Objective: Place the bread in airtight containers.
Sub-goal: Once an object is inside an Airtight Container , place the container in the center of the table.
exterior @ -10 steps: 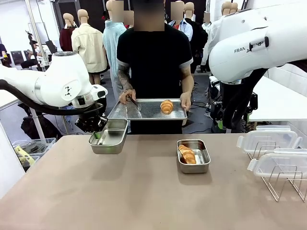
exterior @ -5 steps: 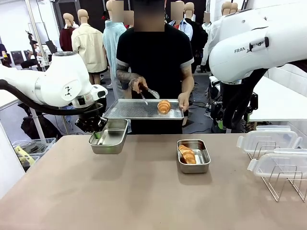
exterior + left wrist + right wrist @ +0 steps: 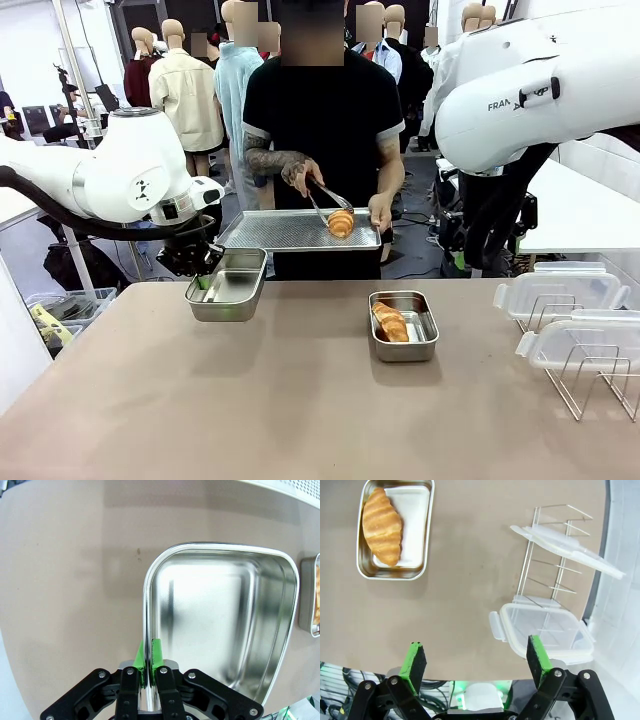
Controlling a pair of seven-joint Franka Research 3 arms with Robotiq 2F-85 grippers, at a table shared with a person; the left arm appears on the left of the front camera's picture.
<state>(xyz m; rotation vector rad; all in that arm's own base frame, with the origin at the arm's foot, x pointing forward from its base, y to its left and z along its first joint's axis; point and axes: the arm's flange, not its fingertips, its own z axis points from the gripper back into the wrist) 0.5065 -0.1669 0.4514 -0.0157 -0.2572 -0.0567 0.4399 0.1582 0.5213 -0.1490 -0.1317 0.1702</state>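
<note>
From my station I see the brown worktop (image 3: 300, 420) and, at 12 o'clock beyond its far edge, a person (image 3: 320, 110) holding a large flat tray (image 3: 270, 232) in one hand (image 3: 381, 211). At 3 o'clock stands a wire rack (image 3: 590, 385) carrying two clear lids (image 3: 555, 290). At about 10 o'clock my left tool (image 3: 149, 655) is clamped on the rim of the empty container (image 3: 220, 615), a green pad on each side of the rolled edge; I cannot tell whether the pan rests on the worktop. My right tool (image 3: 477, 650) hangs above the worktop with its jaws spread wide, gripping nothing. The second container (image 3: 404, 355) sits at 2 o'clock from the worktop's middle with one roll (image 3: 390, 321) lying in it. The other roll (image 3: 341, 222) lies on the tray, and the person's tongs (image 3: 322, 200) are touching it.
</note>
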